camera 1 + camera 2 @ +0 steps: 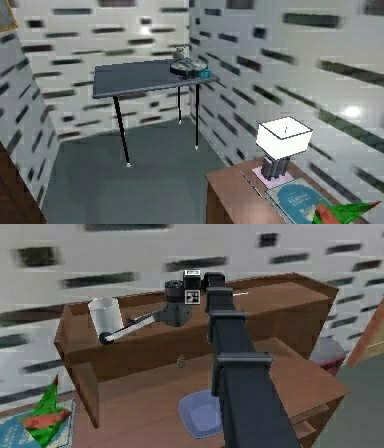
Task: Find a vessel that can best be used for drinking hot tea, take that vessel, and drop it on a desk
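A white cup-shaped cylinder stands at the left end of the upper shelf of a brown wooden desk in the arm side view. The dark arm rises from the bottom edge. The gripper reaches left from its dark body, and its thin fingers end at the foot of the white cylinder. I cannot tell whether the gripper holds anything. The same desk shows at the forward view's lower right.
A blue-grey dish lies on the desk's lower top beside the arm. A green and red object and a teal book lie by a white lamp. A blue-grey table bearing small items stands across open floor.
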